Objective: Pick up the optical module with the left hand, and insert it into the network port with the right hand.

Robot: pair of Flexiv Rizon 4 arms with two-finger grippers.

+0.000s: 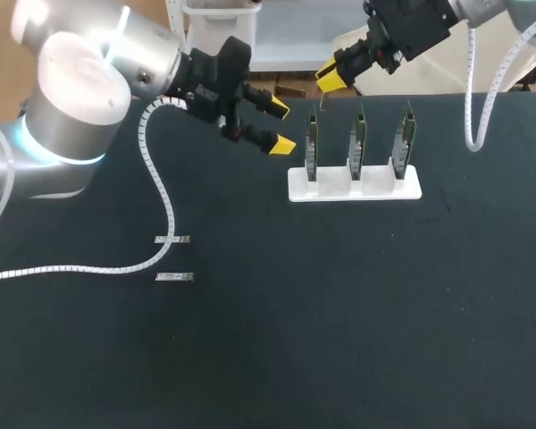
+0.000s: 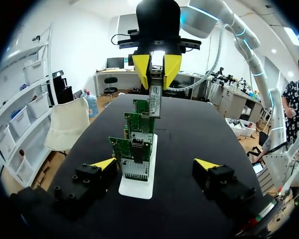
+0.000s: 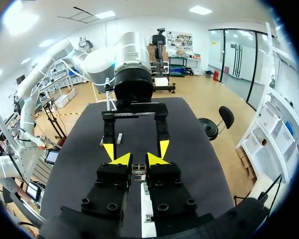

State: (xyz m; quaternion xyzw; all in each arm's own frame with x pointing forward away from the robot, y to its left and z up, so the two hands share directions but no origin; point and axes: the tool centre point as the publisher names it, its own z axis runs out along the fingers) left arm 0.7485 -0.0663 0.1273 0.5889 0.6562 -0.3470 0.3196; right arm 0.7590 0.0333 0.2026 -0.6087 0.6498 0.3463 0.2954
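A robotics lab: 2 robot arms (image 1: pixel 76 98) at a black table (image 1: pixel 339 340) holding circuit boards (image 1: pixel 358 143).

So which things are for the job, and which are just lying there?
For the job: right gripper, the module it holds, three boards on the stand, left gripper.
Lying about: two spare modules on the table, untouched.

No text, number or brand except Intel is readable in any view. White label on the optical module (image 2: pixel 155 102) in the right claw (image 2: pixel 156 84): Intel, the rest fine print, too small to read. Network cards (image 2: pixel 131 149) in the white rack (image 2: pixel 137 188): no legible markings. Small metal pieces (image 1: pixel 172 239) on the surface (image 1: pixel 339 313): pale marks only, illegible.
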